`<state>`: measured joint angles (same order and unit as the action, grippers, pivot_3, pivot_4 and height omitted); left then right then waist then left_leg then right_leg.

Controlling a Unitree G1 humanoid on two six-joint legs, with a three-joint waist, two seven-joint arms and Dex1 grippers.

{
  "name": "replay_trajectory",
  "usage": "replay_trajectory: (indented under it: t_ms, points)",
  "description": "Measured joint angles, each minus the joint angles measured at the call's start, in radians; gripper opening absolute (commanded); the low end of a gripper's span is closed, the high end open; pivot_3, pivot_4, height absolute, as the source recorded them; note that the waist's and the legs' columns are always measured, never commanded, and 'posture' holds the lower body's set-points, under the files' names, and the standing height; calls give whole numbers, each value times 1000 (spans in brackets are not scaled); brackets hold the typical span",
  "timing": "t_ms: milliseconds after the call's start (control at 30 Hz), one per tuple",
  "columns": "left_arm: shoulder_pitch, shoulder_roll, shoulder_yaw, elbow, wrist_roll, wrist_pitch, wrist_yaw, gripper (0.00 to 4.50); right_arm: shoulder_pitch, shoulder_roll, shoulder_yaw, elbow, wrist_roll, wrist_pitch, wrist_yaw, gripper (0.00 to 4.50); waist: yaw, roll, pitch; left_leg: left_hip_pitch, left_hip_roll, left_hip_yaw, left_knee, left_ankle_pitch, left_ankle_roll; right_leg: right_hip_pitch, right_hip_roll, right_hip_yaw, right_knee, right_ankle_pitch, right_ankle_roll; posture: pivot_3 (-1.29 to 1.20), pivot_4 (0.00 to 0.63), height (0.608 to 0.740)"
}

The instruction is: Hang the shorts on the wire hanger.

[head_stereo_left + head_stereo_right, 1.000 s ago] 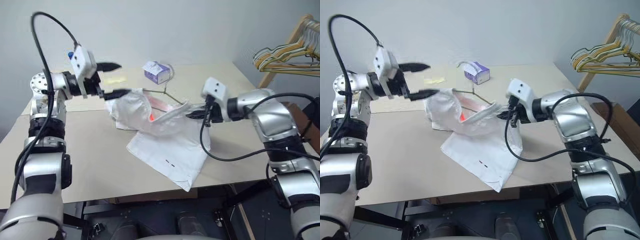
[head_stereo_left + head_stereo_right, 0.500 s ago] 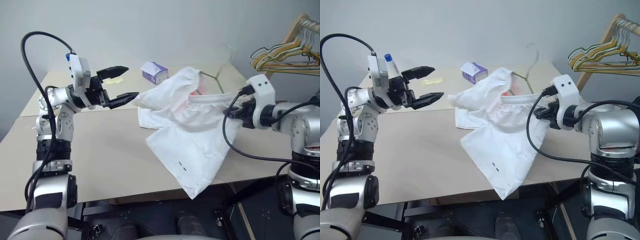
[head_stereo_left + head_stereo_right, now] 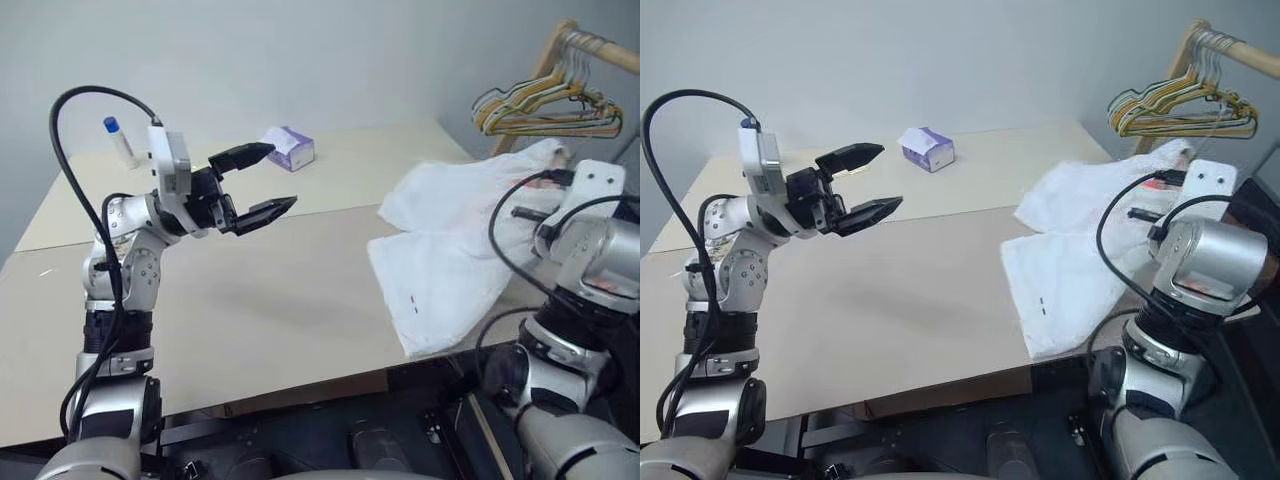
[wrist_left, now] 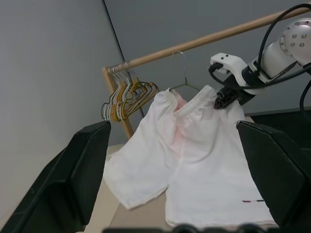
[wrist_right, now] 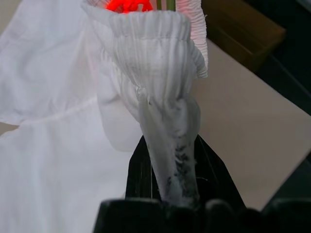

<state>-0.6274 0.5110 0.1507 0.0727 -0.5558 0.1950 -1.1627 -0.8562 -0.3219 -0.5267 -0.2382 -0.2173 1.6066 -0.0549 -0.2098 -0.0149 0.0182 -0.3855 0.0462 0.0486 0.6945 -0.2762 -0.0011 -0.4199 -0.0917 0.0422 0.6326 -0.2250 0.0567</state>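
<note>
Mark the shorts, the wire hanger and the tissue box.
shorts (image 3: 440, 270): left eye view, flat cloth of a leg on the table.
wire hanger (image 4: 184, 73): left wrist view, neck under the hook, above the waistband.
tissue box (image 3: 928, 150): right eye view, box side.

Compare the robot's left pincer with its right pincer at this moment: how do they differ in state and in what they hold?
The left pincer stands wide open, whereas the right pincer is shut. The left pincer holds nothing and hangs above the table; the right pincer clamps the gathered waistband of the shorts, lifting it near the rack of hangers. Both have two black fingers.
</note>
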Motion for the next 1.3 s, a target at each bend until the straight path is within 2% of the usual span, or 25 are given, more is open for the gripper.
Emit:
replay_trajectory:
  t_ms: [233,400,900,1033,1133,1300]
  points:
    - [7,14,2,-30,-11,24,2,4468,-138,10,-107,111,-116,-1,-139,0,-14,1,0,1,-1,-5,-1,0,0,1,-1,0,0,0,0,-174,0,740]
    - [20,14,2,-59,-20,29,9,4468,-232,-58,-152,276,-111,-80,-193,0,-23,2,1,1,-1,-5,-1,0,0,2,-1,0,-1,0,0,-169,0,740]
    - [52,35,-2,-76,-18,29,22,4468,-389,-362,-273,902,70,-498,-341,0,-23,6,3,4,-1,3,-6,0,0,3,-1,2,-4,0,0,-151,0,740]
    - [52,35,-2,-84,-27,29,25,4468,-422,-398,-291,1006,123,-537,-400,0,-26,7,4,8,-1,6,-9,0,0,4,0,6,-4,0,0,-153,0,740]
    - [52,34,-2,-84,-35,29,24,4468,-429,-417,-309,1066,166,-566,-445,0,-26,7,4,16,-1,7,-15,0,1,12,0,6,-8,0,0,-153,0,740]
    - [52,33,-3,-84,-37,29,21,4468,-438,-445,-332,1148,244,-582,-498,0,-25,7,5,18,-1,7,-16,0,1,16,0,6,-10,-1,1,-156,0,740]
